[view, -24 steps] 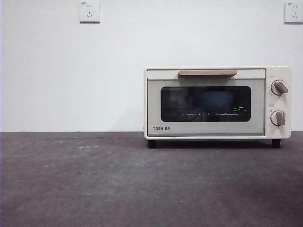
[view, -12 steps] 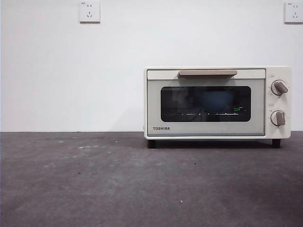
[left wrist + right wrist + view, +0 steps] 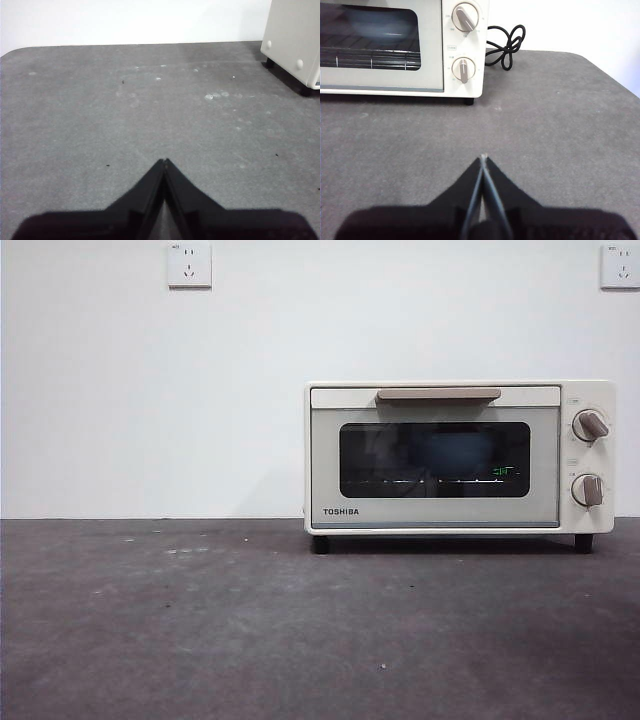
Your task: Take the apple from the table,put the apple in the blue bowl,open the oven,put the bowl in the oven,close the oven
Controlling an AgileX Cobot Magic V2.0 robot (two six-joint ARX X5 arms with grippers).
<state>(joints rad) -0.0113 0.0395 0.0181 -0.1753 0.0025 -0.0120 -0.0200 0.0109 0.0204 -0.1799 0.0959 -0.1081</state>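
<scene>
While the oven (image 3: 460,457) stands shut on the table (image 3: 200,620) with the blue bowl (image 3: 377,25) dimly visible behind its glass, the right gripper (image 3: 483,161) hangs well short of its knob end — clenched, empty. Beyond the left gripper (image 3: 164,163) — also clenched on nothing — only the oven's corner shows.

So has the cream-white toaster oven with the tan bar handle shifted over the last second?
No. The cream-white toaster oven sits the same beneath the right wall socket, door shut, feet on the same spots of the dark grey table.

White wall (image 3: 150,390), 2 wall sockets (image 3: 190,265), coiled black power cord (image 3: 506,46) against it
</scene>
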